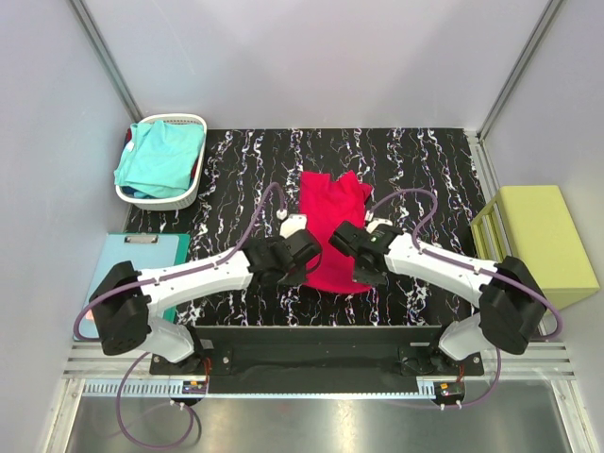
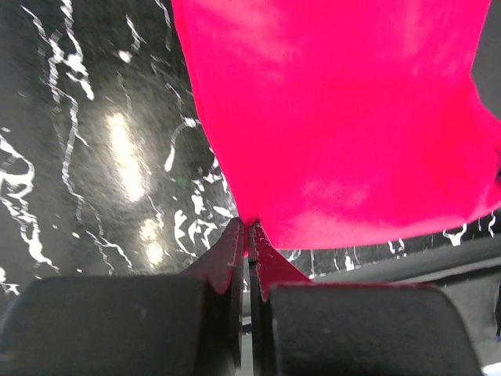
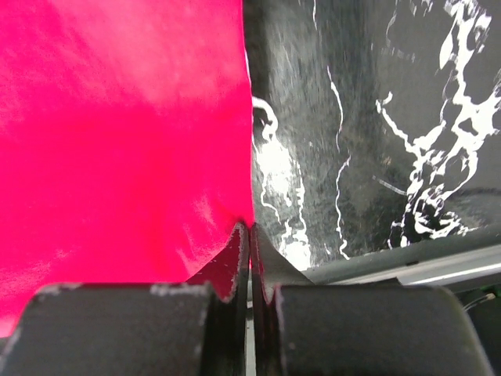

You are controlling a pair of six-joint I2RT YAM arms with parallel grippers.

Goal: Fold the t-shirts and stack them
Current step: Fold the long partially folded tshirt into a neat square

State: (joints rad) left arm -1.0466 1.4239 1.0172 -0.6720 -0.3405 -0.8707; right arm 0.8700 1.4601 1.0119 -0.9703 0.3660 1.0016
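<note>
The crimson-red t-shirt [image 1: 332, 212] lies lengthwise in the middle of the black marbled table [image 1: 425, 170], its near end between the two arms. My left gripper [image 2: 249, 228] is shut on the shirt's near left corner [image 2: 337, 117], and from above that gripper [image 1: 310, 264] sits at the cloth's left edge. My right gripper [image 3: 250, 227] is shut on the near right corner of the same shirt [image 3: 117, 133]; in the top view the right gripper [image 1: 360, 264] is at the right edge. The turquoise t-shirt [image 1: 156, 156] is bunched in a basket at the far left.
A white basket [image 1: 193, 193] holding the turquoise shirt stands at the table's far left corner. A light-blue clipboard [image 1: 118, 260] lies left of the table. A yellow-green block [image 1: 543, 245] stands at the right. The table's near edge [image 2: 438, 262] runs just behind both grippers.
</note>
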